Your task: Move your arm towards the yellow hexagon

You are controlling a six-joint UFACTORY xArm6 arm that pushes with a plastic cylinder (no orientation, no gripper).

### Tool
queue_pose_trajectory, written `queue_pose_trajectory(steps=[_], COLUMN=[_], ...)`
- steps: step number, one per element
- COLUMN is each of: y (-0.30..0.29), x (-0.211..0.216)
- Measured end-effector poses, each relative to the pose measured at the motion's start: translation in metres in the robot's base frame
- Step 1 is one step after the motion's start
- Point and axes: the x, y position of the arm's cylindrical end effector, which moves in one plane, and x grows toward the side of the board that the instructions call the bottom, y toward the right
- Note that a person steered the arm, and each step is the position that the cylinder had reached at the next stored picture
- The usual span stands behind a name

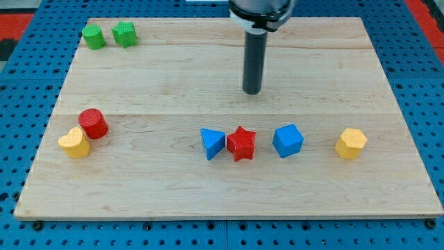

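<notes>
The yellow hexagon (350, 144) lies on the wooden board (159, 83) at the view's right, at the right end of a row of blocks. My tip (252, 92) is at the end of the dark rod, above the middle of that row and well to the upper left of the yellow hexagon. The tip touches no block. The nearest blocks are the red star (241, 143) and the blue cube (288, 140) below it.
A blue triangle (212, 143) touches the red star's left side. A red cylinder (92, 123) and a yellow heart-like block (74, 143) sit together at the left. A green cylinder (93, 37) and a green star (125, 33) are at the top left.
</notes>
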Motion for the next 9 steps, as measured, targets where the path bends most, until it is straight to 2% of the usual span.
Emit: queue_pose_trajectory(steps=[2,5,6,8,9], y=[0.058,0.068,0.091,0.091,0.179], x=[-0.013,-0.042,-0.042,-0.050,-0.036])
